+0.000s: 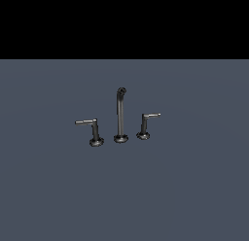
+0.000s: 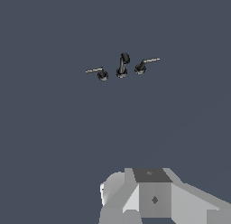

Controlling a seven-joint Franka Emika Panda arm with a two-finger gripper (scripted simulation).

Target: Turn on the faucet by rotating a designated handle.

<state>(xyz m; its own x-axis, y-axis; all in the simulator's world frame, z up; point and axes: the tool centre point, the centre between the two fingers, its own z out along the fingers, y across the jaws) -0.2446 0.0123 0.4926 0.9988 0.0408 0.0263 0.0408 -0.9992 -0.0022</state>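
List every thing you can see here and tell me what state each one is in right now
Tall dark grey metal spout: upright, bent tip, no water visible.
Smaller dark metal L-shaped handle: upright post, lever pointing to the exterior view's right, untouched.
Larger dark metal L-shaped handle: upright post, lever pointing to the exterior view's left, untouched.
Pale grey robot gripper: far from the faucet, fingers not visible.

plain slate-grey tabletop (image 1: 194, 196) filling most of the exterior view, flat and totally featureless, solid black backdrop (image 1: 124, 24) above it, same grey surface in the wrist view

dark grey faucet (image 1: 120, 116), pale-tipped handle (image 1: 146, 124), plain slate-blue floor (image 1: 194, 186).
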